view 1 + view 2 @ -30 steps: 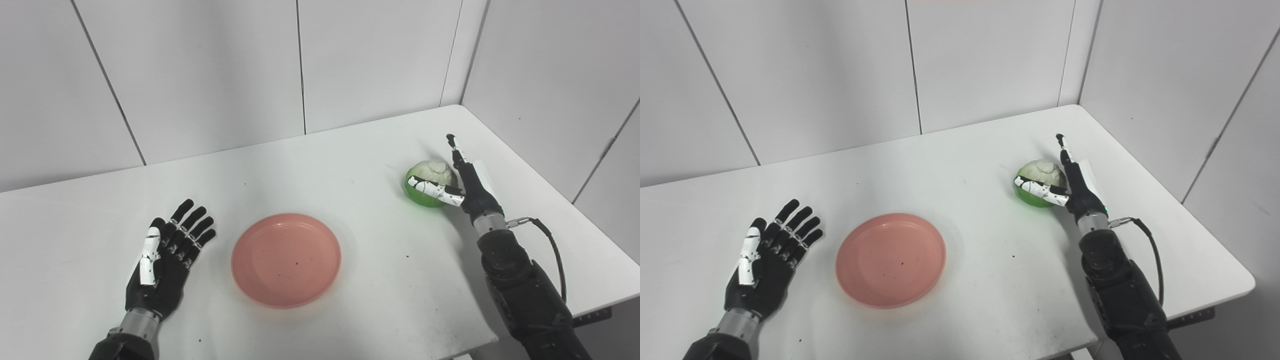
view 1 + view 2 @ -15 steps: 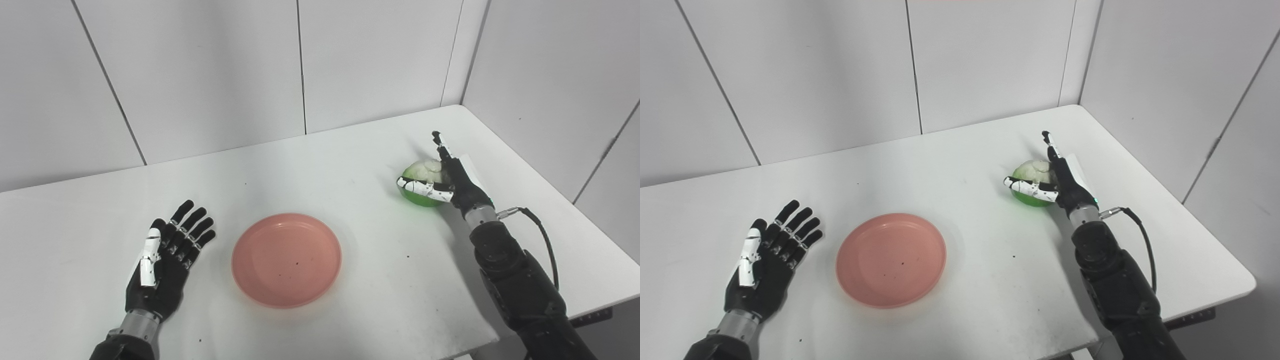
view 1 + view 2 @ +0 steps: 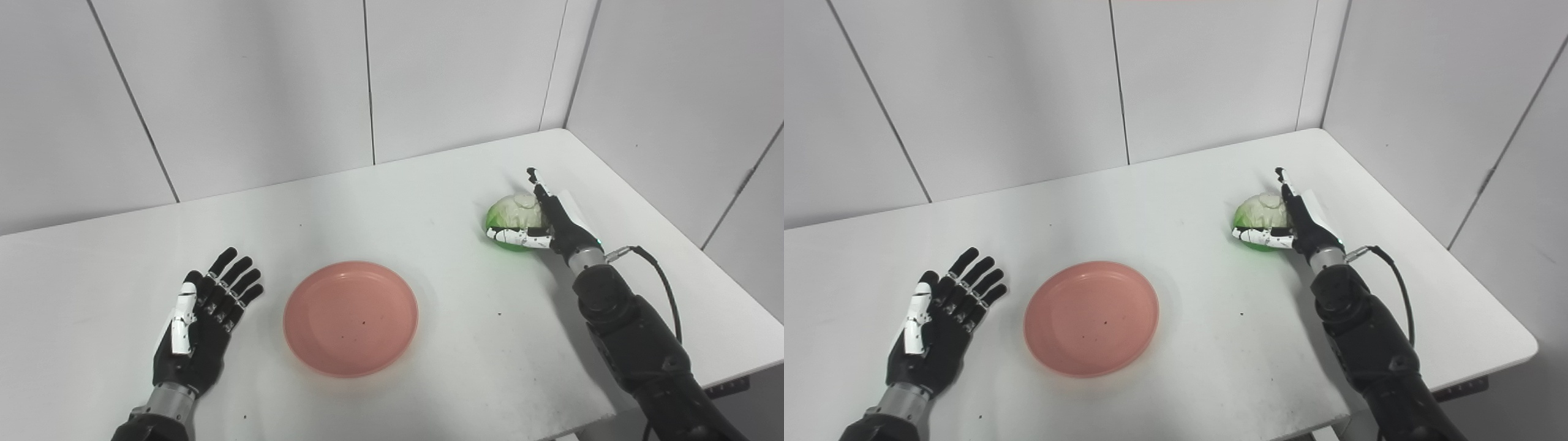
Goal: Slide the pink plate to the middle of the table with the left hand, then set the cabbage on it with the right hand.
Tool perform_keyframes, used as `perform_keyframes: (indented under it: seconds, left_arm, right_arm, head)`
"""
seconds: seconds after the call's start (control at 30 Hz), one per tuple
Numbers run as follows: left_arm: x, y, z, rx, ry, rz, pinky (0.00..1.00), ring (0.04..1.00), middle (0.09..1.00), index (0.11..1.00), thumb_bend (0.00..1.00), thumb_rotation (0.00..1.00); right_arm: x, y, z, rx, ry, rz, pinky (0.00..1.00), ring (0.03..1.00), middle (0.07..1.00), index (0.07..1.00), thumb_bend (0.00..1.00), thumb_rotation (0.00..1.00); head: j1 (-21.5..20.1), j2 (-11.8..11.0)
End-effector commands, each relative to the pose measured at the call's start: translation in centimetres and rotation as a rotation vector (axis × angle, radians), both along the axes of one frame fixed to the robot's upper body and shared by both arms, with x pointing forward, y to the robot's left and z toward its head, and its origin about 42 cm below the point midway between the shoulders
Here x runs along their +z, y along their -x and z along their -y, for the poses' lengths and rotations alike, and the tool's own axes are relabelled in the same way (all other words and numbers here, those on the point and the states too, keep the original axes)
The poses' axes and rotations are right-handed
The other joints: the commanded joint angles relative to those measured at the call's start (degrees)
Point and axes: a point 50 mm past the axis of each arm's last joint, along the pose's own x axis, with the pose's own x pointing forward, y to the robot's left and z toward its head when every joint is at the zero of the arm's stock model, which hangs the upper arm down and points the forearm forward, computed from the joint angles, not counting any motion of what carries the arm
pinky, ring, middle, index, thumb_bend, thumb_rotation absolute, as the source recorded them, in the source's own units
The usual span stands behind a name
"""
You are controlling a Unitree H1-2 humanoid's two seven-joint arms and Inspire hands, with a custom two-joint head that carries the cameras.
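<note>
The pink plate [image 3: 350, 317] lies empty on the white table [image 3: 398, 202], near the front middle. The cabbage [image 3: 512, 213], pale green and round, sits on the table at the right; it also shows in the right eye view [image 3: 1259, 211]. My right hand [image 3: 551, 222] lies against the cabbage's right side, fingers stretched out straight along it and thumb across its front low edge, not closed around it. My left hand [image 3: 199, 324] rests open, palm up, fingers spread, a little left of the plate and apart from it.
Grey wall panels close the table at the back and on the right. The table's front right corner and edge [image 3: 1528, 343] lie just past my right forearm. A black cable [image 3: 658, 275] loops off my right wrist.
My right hand has pressed in against the cabbage and shifted it a little to the left and back; the thumb has swung lower under its front. My left hand has barely moved. The plate stayed put.
</note>
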Motion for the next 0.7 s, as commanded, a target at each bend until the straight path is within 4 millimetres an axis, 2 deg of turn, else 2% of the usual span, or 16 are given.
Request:
perform_keyframes:
  seconds: [0.0,0.1,0.2,0.27,0.33,0.37,0.4,0.47,0.67]
  left_arm:
    - [-1.7,1.0,0.1,-0.003,-0.008,-0.073,0.86,0.852,0.857,0.854,0.4,1.0]
    - [-1.7,1.0,0.1,-0.003,-0.006,-0.073,0.86,0.853,0.857,0.853,0.4,1.0]
    - [-1.7,1.1,0.0,-0.001,-0.008,-0.074,0.85,0.852,0.856,0.852,0.39,1.0]
    - [-1.7,1.1,0.1,-0.002,-0.009,-0.074,0.86,0.853,0.856,0.853,0.39,1.0]
    - [-1.7,1.1,0.1,0.0,-0.01,-0.076,0.86,0.853,0.857,0.853,0.4,1.0]
    - [-1.7,1.1,0.1,0.0,-0.01,-0.077,0.86,0.854,0.857,0.853,0.4,1.0]
    - [-1.7,1.1,0.1,0.001,-0.013,-0.075,0.86,0.854,0.857,0.852,0.4,1.0]
    - [-1.7,1.1,0.1,0.0,-0.016,-0.072,0.86,0.854,0.857,0.852,0.4,1.0]
    - [-1.7,1.1,0.2,-0.005,-0.007,-0.075,0.86,0.858,0.861,0.858,0.4,1.0]
  right_arm:
    - [2.1,-1.1,0.7,-0.017,0.031,0.024,0.86,0.946,0.966,0.979,1.0,0.35]
    - [2.0,-1.1,0.5,-0.032,0.04,0.038,0.8,0.87,0.895,0.907,1.0,0.29]
    - [2.0,-1.1,0.2,-0.017,0.001,0.105,0.71,0.772,0.792,0.804,1.0,0.17]
    - [2.0,-1.1,0.0,-0.012,-0.025,0.132,0.61,0.656,0.678,0.686,0.97,0.09]
    - [2.0,-1.2,-0.4,-0.017,-0.048,0.156,0.53,0.575,0.606,0.619,0.94,0.05]
    - [2.0,-1.3,-0.6,-0.021,-0.052,0.17,0.51,0.548,0.583,0.556,0.74,0.09]
    - [1.9,-1.5,-0.8,-0.025,-0.059,0.182,0.48,0.512,0.52,0.509,0.6,0.03]
    - [1.8,-1.6,-1.0,-0.032,-0.069,0.193,0.45,0.483,0.491,0.495,0.55,0.01]
    - [1.2,-2.1,-2.0,-0.024,-0.105,0.218,0.4,0.447,0.461,0.506,0.53,0.0]
  head:
    - [0.0,0.0]
    - [0.0,0.0]
    - [0.0,0.1]
    - [0.1,0.1]
    - [0.1,0.1]
    - [0.1,0.1]
    - [0.2,0.0]
    - [0.3,0.0]
    - [0.6,-0.1]
